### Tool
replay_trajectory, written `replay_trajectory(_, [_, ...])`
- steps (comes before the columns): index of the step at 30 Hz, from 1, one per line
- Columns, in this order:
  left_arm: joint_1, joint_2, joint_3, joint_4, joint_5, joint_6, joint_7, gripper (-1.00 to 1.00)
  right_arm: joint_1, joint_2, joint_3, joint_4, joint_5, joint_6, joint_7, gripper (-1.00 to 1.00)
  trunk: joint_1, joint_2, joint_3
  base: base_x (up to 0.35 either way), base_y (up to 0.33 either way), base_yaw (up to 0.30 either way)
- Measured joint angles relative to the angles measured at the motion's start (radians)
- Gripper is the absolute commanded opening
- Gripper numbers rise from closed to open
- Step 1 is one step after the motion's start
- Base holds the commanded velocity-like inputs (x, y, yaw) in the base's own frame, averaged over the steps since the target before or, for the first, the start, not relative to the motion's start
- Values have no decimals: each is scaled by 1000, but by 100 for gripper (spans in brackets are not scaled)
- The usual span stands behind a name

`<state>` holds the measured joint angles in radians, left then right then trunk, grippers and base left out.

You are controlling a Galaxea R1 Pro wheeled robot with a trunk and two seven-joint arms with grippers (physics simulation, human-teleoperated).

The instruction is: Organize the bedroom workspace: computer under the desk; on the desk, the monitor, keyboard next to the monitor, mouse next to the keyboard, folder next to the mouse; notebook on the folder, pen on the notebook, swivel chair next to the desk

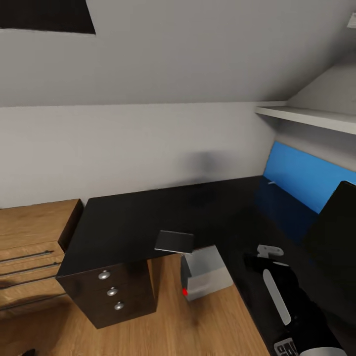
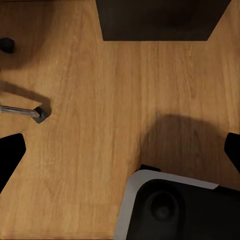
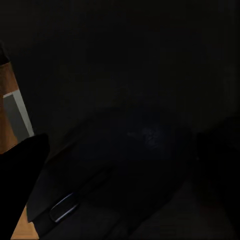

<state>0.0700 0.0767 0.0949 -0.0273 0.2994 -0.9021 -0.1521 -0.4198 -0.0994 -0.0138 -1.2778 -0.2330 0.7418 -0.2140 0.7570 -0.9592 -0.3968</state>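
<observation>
The black desk [image 1: 148,217] runs along the wall, with its blue back panel [image 1: 306,178] at the right. The dark grey notebook [image 1: 174,242] lies at its front edge. Below stands the grey computer [image 1: 205,279]. The black monitor [image 1: 336,227] is at the far right. A thin white pen [image 1: 271,182] lies by the panel. My right gripper [image 1: 269,252] hovers low over the desk, open and empty. My left gripper [image 2: 122,150] hangs open over the floor, near the swivel chair's chrome leg [image 2: 22,111]. Only the keyboard's edge shows; the folder is out of view.
A light wooden drawer chest [image 1: 29,247] stands left of the desk's black drawer unit [image 1: 113,291]. A white shelf [image 1: 306,116] juts out above the desk's right wing. My own base [image 2: 175,210] sits on the wooden floor [image 2: 100,100] below the left gripper.
</observation>
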Motion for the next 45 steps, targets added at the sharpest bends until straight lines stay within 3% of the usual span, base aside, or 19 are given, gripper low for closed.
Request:
replay_trajectory(16, [0,0,0,0,-1,0,0,100,0,0,3,45,2,-1,-5,-100,0,0,0,-162,-15,0])
replay_trajectory(45, [0,0,0,0,-2,-3,1,100,0,3,-7,123,2,-33,-9,-100,0,0,0,-41,-15,0])
